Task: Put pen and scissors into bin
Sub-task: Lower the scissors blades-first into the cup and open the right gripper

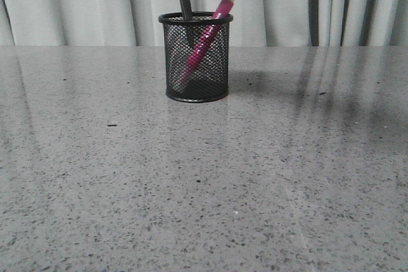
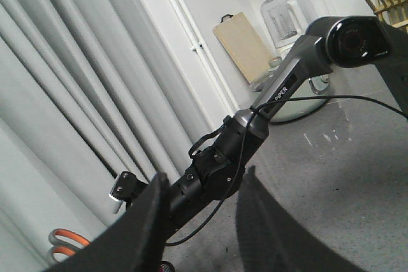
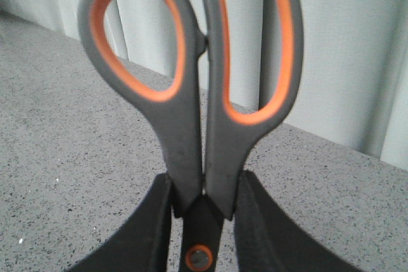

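Note:
The black wire-mesh bin [image 1: 196,62] stands upright on the grey speckled table. The magenta pen [image 1: 205,39] leans inside it, its cap sticking out over the rim to the right. My right gripper [image 3: 205,181] is shut on the scissors [image 3: 191,93] just above the orange pivot ring, handles pointing up. In the front view the dark scissors blades [image 1: 185,1] hang point-down from the gripper at the top edge and reach into the bin's left side. My left gripper [image 2: 204,179] is open and empty, held off the table. Its view shows the orange-lined scissors handles [image 2: 64,241].
Pale curtains [image 1: 76,4] hang close behind the table's far edge. The left wrist view shows my right arm [image 2: 280,87] stretched across, a wooden board [image 2: 242,46] and a clear plastic container [image 2: 290,14] by the wall.

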Action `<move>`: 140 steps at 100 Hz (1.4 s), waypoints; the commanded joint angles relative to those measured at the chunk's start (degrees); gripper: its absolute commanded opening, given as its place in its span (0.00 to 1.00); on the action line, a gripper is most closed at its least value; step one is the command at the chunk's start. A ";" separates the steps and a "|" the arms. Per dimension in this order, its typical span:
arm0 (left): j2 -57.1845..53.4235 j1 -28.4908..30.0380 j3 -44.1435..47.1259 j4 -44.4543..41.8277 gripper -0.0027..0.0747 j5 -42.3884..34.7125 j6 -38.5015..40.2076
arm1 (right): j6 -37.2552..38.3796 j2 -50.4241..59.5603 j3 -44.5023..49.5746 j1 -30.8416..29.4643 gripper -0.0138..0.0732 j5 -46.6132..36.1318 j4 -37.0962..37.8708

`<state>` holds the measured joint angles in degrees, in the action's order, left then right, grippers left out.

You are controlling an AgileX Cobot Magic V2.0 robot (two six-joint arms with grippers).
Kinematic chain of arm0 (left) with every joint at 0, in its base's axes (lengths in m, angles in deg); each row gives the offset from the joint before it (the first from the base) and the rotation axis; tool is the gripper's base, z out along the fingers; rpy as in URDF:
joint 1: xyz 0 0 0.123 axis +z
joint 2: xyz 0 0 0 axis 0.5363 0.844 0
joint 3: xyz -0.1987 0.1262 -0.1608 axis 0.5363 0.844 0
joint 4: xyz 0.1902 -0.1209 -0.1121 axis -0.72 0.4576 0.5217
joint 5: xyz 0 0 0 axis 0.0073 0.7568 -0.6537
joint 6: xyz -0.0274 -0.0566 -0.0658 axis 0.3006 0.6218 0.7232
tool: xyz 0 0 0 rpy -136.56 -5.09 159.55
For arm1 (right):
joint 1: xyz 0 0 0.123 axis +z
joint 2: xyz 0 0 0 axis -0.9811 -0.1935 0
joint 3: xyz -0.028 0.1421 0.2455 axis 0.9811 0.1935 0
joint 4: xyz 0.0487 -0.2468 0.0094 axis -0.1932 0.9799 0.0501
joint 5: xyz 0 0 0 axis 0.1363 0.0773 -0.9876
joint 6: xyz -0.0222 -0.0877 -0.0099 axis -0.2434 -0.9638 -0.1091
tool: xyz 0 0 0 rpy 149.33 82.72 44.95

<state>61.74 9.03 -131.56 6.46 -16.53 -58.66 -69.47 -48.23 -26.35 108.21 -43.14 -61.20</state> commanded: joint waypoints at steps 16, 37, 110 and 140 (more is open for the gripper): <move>1.42 -0.38 -1.13 2.75 0.32 -3.74 0.47 | -0.64 3.13 3.41 -1.90 0.10 -12.30 0.23; 1.42 -0.38 -1.13 2.75 0.32 -3.74 0.47 | -0.64 3.13 8.29 -3.75 0.10 -21.56 -1.08; 1.42 -0.38 -1.13 2.75 0.32 -4.60 0.47 | -0.64 3.13 9.68 -3.75 0.23 -19.15 -0.52; 1.42 -0.38 -1.13 2.75 0.32 -4.60 0.47 | -0.64 3.25 9.68 -3.75 0.53 -19.68 -0.52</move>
<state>61.74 9.03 -131.56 6.46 -17.74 -58.66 -69.75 -47.53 -15.56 104.71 -58.94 -61.69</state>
